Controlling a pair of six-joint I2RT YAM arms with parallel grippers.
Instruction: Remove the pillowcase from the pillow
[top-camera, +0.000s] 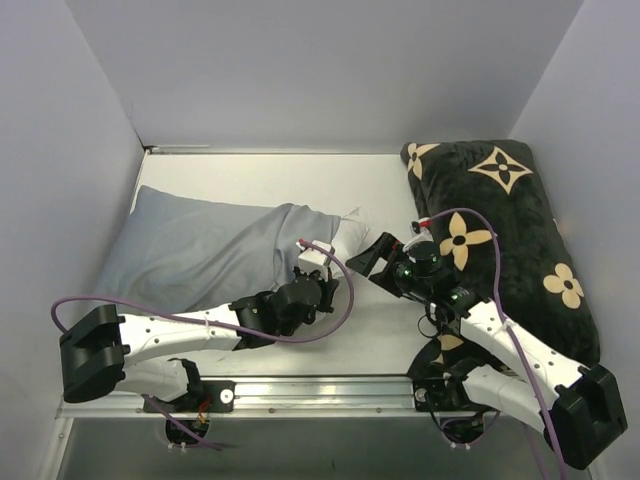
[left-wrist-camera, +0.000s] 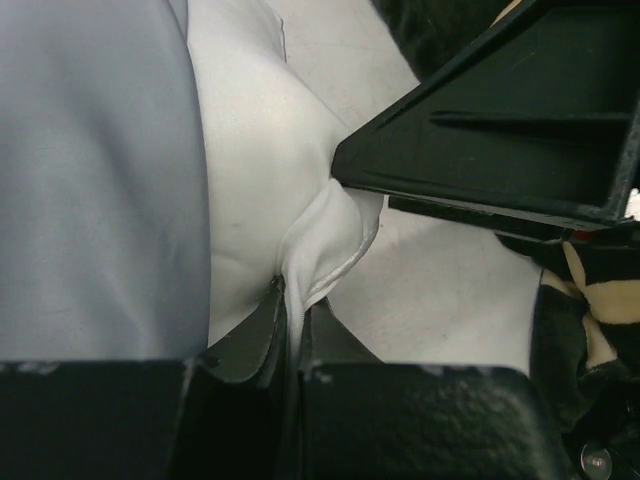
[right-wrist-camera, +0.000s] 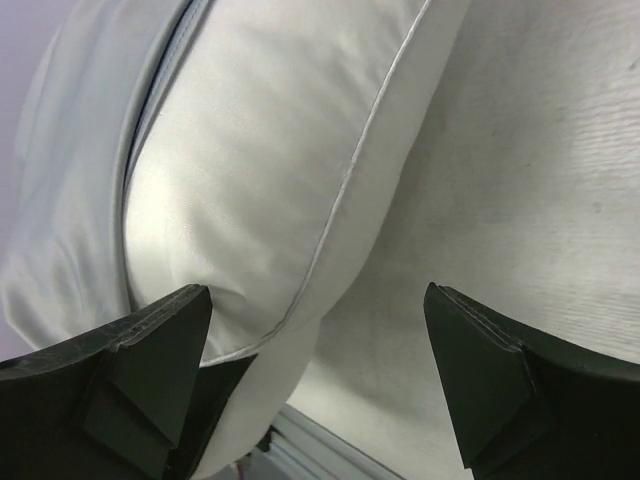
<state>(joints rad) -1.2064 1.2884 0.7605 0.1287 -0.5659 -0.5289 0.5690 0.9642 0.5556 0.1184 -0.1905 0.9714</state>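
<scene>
At the bare end of the pillow (left-wrist-camera: 255, 170) the left gripper (left-wrist-camera: 290, 300) pinches its seam; the right gripper (right-wrist-camera: 315, 300), wide open, should I think bite deep there, avoiding the pillowcase (left-wrist-camera: 90, 180).

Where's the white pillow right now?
In the top view the pillow lies left of centre, mostly inside the blue-grey pillowcase; its bare corner pokes out toward the black cushion, pinched by the left gripper.

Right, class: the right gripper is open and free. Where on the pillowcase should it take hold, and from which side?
Probably the pillowcase hem at its open mouth, where the white pillow pokes out. Come from the right, over that bare end: the hem is the only loose edge; the rest wraps the pillow closely. The left gripper pinches the pillow's corner, anchoring it.
</scene>
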